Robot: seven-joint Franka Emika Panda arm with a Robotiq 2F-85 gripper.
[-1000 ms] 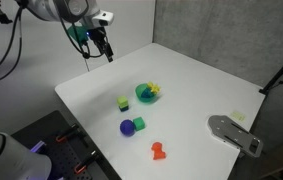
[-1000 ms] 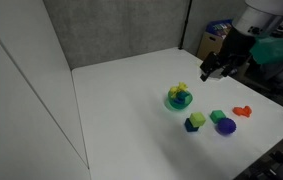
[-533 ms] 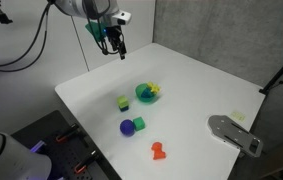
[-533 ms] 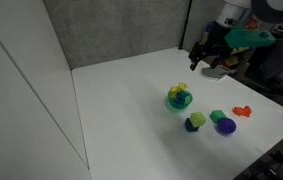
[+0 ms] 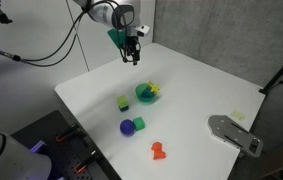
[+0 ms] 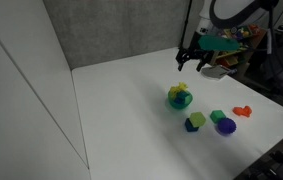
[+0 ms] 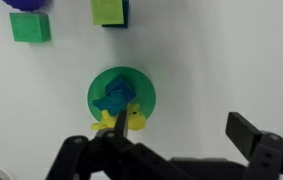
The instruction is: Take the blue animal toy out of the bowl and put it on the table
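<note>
The green bowl point(image 7: 147, 92) sits on the white table point(image 7: 211, 60) and holds the teal-blue animal toy point(image 7: 115, 97) and a yellow toy point(image 7: 107, 122). The bowl also shows in both exterior views point(image 5: 147, 95) point(image 6: 179, 99). My gripper point(image 7: 186, 128) is open and empty. It hangs in the air above the table, behind the bowl, in both exterior views point(image 5: 132, 56) point(image 6: 191, 62). In the wrist view one finger overlaps the bowl's edge near the yellow toy; the other finger is over bare table.
A green-and-blue block point(image 5: 124, 102) point(image 7: 109, 11), a purple ball point(image 5: 128, 127) point(image 6: 225, 127), a green cube point(image 7: 30, 27) point(image 6: 217, 117) and an orange-red toy point(image 5: 159, 151) point(image 6: 243, 111) lie in front of the bowl. A grey device point(image 5: 236, 134) sits at a table corner.
My gripper has moved along the back of the table toward the bowl, staying open and empty. The toys and the bowl have not moved.
</note>
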